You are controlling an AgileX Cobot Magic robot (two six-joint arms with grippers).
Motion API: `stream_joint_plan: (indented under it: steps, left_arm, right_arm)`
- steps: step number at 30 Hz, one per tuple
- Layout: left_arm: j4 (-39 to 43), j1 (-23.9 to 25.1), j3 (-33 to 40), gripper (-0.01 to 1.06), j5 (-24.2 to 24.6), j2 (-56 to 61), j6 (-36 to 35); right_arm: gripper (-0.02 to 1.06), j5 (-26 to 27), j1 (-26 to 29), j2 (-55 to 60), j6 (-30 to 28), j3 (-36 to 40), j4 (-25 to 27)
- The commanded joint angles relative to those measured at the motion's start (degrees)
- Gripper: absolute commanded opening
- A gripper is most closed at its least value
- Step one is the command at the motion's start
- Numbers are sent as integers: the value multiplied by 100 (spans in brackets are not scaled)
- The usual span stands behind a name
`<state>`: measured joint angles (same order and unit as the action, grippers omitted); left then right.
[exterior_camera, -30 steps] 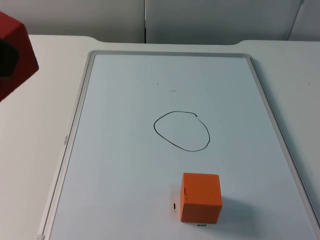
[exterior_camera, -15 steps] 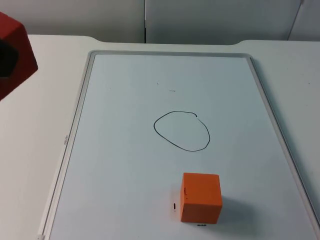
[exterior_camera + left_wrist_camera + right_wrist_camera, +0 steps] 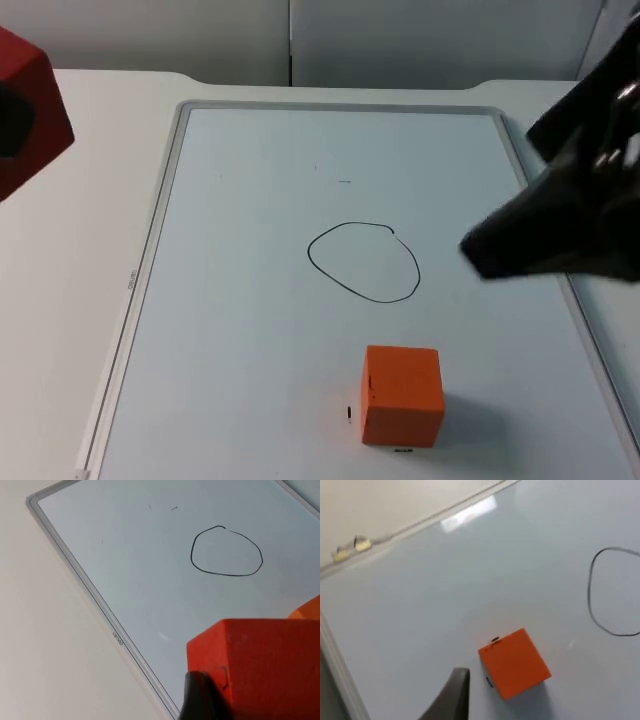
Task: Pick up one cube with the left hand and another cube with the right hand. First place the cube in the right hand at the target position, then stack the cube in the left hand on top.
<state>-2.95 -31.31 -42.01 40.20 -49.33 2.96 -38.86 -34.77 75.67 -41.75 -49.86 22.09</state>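
Left gripper (image 3: 8, 125): raised over the bench (image 3: 70, 300) well left of the whiteboard's frame, fingers (image 3: 202, 697) clamped on the red cube (image 3: 25, 110).
Whiteboard (image 3: 250, 330): flat on the bench, its wide left half bare.
Drawn circle (image 3: 363, 262): near the board's middle, nothing on it.
Orange cube (image 3: 402, 395): flat on the board near its front edge, just in front of the circle, open board on every side.
Right gripper (image 3: 500, 250): above the board's right edge, right of the circle, behind and right of the orange cube, well apart from it; its fingers are apart.
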Motion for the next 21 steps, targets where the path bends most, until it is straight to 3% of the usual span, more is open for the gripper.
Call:
stream_joint_plan:
  steps: [1, 5, 14, 21]
  left_arm:
    - [21, -50, 9, 3, -39, 34, 9]
    - [33, -50, 9, 3, -39, 34, 9]
    - [30, -50, 79, 3, -93, 21, 9]
    - [16, -50, 172, 3, -143, 21, 9]
  right_arm:
    - [97, 167, -411, 400, 411, -43, -666]
    - [97, 192, -765, 1066, 475, -43, -1044]
    - [97, 739, -771, 2010, -69, -43, -1161]
    - [97, 837, -771, 2520, -180, -253, -1194]
